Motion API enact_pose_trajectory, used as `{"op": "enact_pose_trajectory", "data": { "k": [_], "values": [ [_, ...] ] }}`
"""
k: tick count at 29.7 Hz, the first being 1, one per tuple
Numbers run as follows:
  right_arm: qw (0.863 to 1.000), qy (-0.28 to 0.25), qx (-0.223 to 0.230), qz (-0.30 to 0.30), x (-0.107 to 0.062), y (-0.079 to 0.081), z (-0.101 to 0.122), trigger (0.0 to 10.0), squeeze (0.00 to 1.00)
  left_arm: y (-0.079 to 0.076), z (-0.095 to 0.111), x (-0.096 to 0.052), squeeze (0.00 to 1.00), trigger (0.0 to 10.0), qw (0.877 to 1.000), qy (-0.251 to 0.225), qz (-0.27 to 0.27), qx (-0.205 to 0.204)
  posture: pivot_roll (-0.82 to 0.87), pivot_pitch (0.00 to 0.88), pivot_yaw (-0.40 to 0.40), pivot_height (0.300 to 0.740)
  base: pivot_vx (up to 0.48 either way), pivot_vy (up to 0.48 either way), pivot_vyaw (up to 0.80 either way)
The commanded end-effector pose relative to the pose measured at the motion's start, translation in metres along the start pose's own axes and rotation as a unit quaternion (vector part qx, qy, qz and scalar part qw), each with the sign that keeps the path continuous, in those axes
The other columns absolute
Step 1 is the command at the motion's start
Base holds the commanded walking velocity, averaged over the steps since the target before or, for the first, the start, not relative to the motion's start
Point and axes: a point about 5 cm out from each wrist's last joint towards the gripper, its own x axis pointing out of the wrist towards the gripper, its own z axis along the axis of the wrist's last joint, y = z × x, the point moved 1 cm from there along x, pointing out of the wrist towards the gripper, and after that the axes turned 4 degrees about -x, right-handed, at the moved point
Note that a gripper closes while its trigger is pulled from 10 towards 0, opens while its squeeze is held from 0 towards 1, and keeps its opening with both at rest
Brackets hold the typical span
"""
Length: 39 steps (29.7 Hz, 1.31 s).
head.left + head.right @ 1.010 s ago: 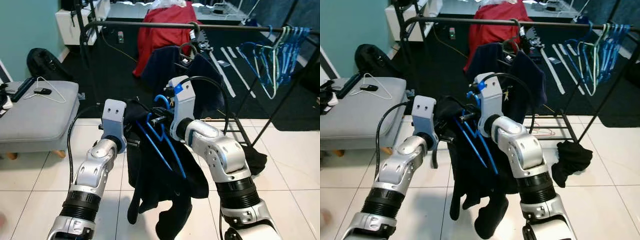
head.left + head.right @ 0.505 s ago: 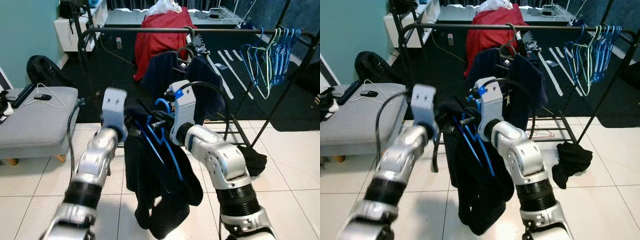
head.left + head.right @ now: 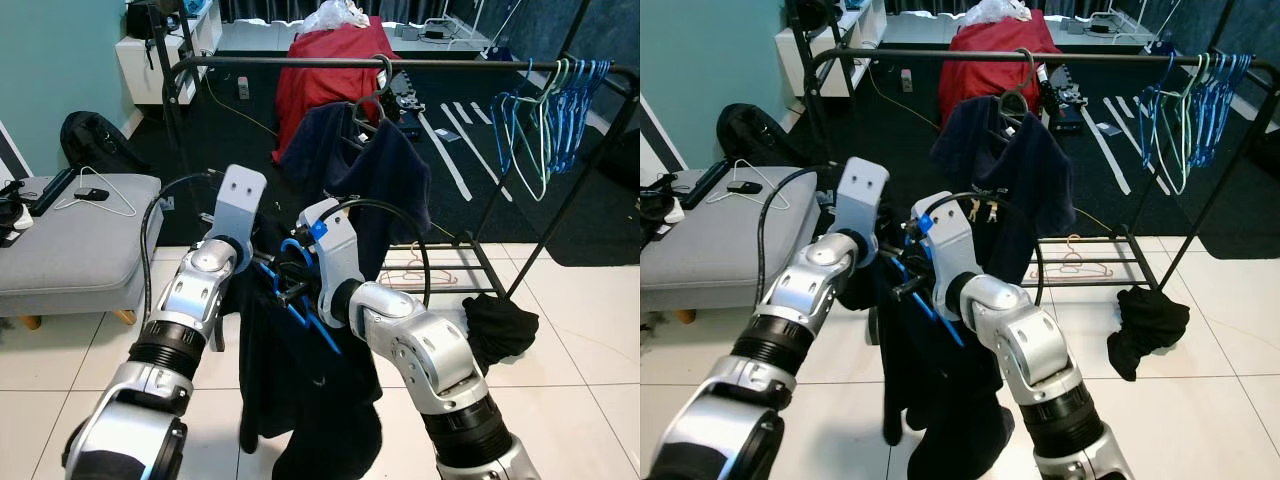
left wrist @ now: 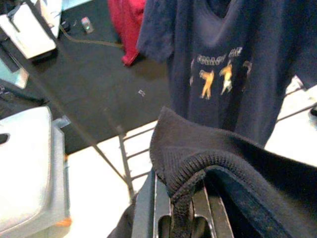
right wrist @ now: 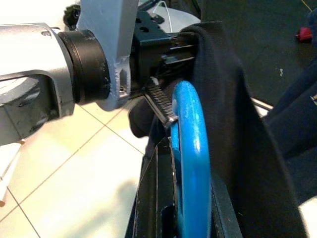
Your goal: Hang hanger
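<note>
A blue plastic hanger (image 3: 303, 297) is clamped in my right gripper (image 3: 287, 283), which is shut on it; its hook (image 5: 191, 148) runs between the fingers in the right wrist view. A black garment (image 3: 290, 385) droops over the hanger toward the floor. My left gripper (image 3: 262, 262) is shut on the garment's ribbed edge (image 4: 184, 181), right beside the right gripper. Behind both stretches the black rail (image 3: 450, 63) of a clothes rack, higher and farther away. Most of the hanger's lower part is hidden in the cloth.
On the rail hang a navy T-shirt (image 3: 378, 165) and several blue and green hangers (image 3: 548, 110) at its right end. A grey ottoman (image 3: 70, 240) stands to the left. A dark cloth (image 3: 500, 325) lies on the tiles by the rack's foot.
The view has shifted. My right gripper with the hanger has come left and lower, close against the left gripper, and more of the hanger is now wrapped in the black garment.
</note>
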Motion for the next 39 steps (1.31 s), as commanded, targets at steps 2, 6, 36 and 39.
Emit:
{"op": "enact_pose_trajectory", "data": {
  "k": [2, 6, 36, 39],
  "values": [
    [1.0, -0.006, -0.012, 0.004, -0.006, 0.007, 0.007, 10.0, 0.0, 0.009, -0.006, 0.001, 0.0, 0.0, 0.999, 0.005, 0.007, 0.046, -0.02, 0.139, 0.025, 0.74, 0.0, 0.0, 0.0],
    [1.0, -0.006, -0.017, -0.019, -0.011, 0.004, 0.012, 10.0, 0.0, 0.018, -0.012, 0.002, 0.0, 0.0, 0.997, 0.011, 0.017, 0.068, -0.02, 0.144, 0.028, 0.74, 0.0, 0.0, 0.0],
    [0.996, 0.001, -0.036, 0.085, -0.036, 0.038, 0.033, 10.0, 0.0, 0.065, -0.043, 0.002, 0.0, 0.0, 0.987, 0.079, 0.081, 0.113, -0.03, 0.161, 0.028, 0.74, 0.0, 0.0, 0.0],
    [0.996, 0.0, -0.035, 0.086, -0.037, 0.04, 0.035, 10.0, 0.0, 0.069, -0.05, -0.001, 0.0, 0.0, 0.985, 0.092, 0.088, 0.116, -0.03, 0.162, 0.03, 0.74, 0.0, 0.0, 0.0]
  ]
}}
